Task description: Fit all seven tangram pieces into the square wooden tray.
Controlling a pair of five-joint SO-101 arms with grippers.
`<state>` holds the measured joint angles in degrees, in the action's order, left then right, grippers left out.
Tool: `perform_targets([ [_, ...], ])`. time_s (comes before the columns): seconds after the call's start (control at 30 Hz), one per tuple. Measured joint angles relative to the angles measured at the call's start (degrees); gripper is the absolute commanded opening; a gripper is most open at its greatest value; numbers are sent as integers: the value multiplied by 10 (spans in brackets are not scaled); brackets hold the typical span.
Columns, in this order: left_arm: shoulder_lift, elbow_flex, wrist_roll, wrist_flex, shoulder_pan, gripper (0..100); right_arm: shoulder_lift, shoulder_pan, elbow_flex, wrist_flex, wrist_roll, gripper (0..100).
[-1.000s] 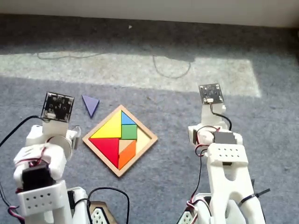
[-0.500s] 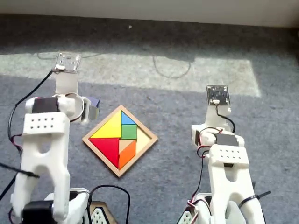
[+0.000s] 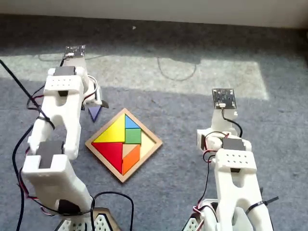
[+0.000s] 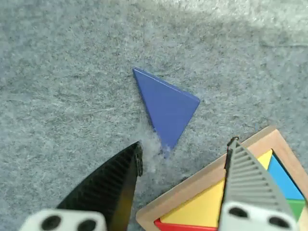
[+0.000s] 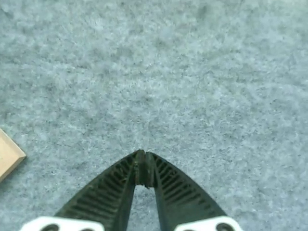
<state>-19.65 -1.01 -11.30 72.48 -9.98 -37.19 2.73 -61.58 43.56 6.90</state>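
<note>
Upper left of the high view: left arm (image 3: 62, 96) stretched out, left jaws apart, either side of one tip of the blue triangle (image 4: 166, 106), which lies flat just beside the tray. At centre: square wooden tray (image 3: 155, 143) on the grey worktop (image 3: 183, 57), with coloured pieces seated inside. Lower right: right arm (image 3: 233, 163), right jaws pressed together over carpet.

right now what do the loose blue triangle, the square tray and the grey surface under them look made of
Blue triangle piece: smooth, matte, evenly coloured, crisp edges; painted wood or plastic, can't tell which. Square tray: pale tan unglossed rim, likely bare wood. Grey surface: fuzzy, fibrous texture, probably short-pile carpet or felt.
</note>
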Motion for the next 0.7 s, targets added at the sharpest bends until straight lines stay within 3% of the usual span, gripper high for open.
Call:
perform_targets([
  [0.43, -197, -187, -2, 62, -14, 277, 0, 0, 0, 0, 0, 6],
  [0.7, -206, -203, -4, 67, -14, 170, 0, 0, 0, 0, 0, 6],
])
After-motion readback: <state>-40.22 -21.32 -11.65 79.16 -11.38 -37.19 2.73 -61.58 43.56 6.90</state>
